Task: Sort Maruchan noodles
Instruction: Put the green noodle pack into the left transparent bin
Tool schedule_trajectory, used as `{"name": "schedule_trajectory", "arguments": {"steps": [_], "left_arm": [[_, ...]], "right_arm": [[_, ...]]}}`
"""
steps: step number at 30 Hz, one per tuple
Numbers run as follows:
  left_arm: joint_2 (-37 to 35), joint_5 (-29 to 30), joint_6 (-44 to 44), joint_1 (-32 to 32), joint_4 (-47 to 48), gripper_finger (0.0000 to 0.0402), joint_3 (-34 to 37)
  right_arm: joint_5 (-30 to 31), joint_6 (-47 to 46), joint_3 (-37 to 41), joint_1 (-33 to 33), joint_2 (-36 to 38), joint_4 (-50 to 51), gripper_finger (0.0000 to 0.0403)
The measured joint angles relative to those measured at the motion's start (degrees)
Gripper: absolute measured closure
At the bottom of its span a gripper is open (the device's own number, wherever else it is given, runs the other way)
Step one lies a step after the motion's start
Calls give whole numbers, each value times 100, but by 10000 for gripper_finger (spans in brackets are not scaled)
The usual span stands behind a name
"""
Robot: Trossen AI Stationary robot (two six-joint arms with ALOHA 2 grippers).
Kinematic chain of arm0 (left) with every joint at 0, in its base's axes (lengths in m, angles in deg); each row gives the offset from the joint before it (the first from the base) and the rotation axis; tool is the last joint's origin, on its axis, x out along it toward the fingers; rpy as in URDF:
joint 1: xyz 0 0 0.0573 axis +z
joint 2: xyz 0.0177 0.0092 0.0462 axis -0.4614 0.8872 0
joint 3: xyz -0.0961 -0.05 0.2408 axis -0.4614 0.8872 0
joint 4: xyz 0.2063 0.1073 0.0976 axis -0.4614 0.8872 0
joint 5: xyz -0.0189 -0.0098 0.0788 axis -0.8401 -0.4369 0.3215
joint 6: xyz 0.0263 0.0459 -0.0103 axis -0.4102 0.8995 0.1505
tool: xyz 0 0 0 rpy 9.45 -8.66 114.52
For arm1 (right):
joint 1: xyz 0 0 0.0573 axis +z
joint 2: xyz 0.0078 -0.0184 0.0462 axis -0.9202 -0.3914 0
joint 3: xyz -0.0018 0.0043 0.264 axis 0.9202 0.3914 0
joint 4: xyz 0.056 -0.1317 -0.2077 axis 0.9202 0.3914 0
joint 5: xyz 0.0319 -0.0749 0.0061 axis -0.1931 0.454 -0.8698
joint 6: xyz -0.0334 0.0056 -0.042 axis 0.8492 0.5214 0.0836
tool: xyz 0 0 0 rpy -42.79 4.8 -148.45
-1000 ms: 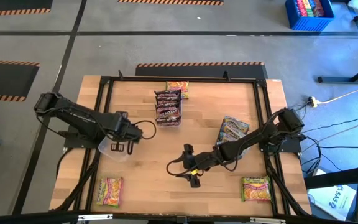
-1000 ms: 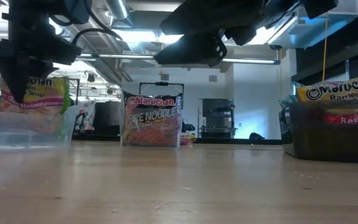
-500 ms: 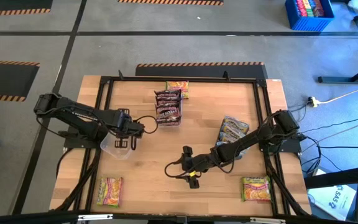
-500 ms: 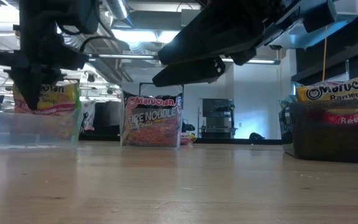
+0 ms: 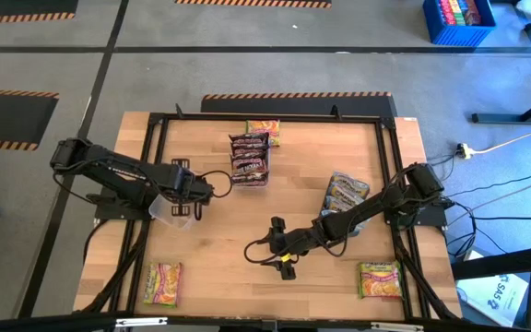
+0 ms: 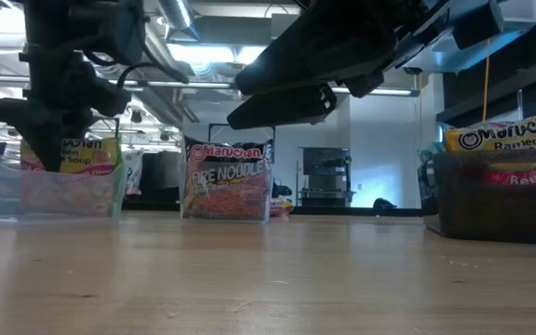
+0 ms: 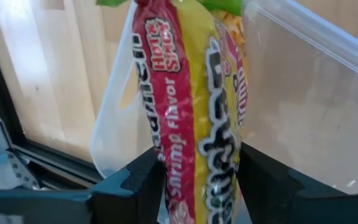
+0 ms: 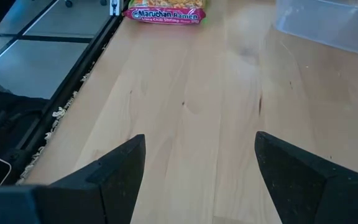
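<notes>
My left gripper hangs over a clear plastic bin near the table's left side, shut on a yellow-pink Maruchan shrimp packet. In the low view the packet stands inside the bin. My right gripper is open above bare wood near the table's middle, holding nothing. Dark maroon packets stand on edge in a row toward the far edge, with a yellow-green packet behind them. My left gripper pinches the shrimp packet between its two fingers at its upper long edge, one finger on each flat face. It comes from above, pointing down. The packet hangs upright below the fingers, its lower part inside the clear bin; whether it touches the bin's floor is unclear.
A bin of packets sits at the table's right. Loose packets lie flat near the near-left corner and the near-right corner. A black frame borders the table. A blue crate stands on the floor beyond.
My left gripper moved toward the far edge and down, carrying the shrimp packet lower into the clear bin. My right gripper sank a little over the table's middle and stayed open.
</notes>
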Motion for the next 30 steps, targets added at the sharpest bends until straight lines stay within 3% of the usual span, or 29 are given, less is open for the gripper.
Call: {"name": "schedule_trajectory", "arguments": {"steps": [6,20,30], "left_arm": [[0,25,-2,-28,135,219,-210],[0,1010,-101,-26,282,219,-275],[0,1355,-12,-52,270,219,-275]], "right_arm": [[-1,1,-2,0,0,-2,120],[-2,2,-2,2,0,0,120],[-2,0,-4,7,0,1,120]]}}
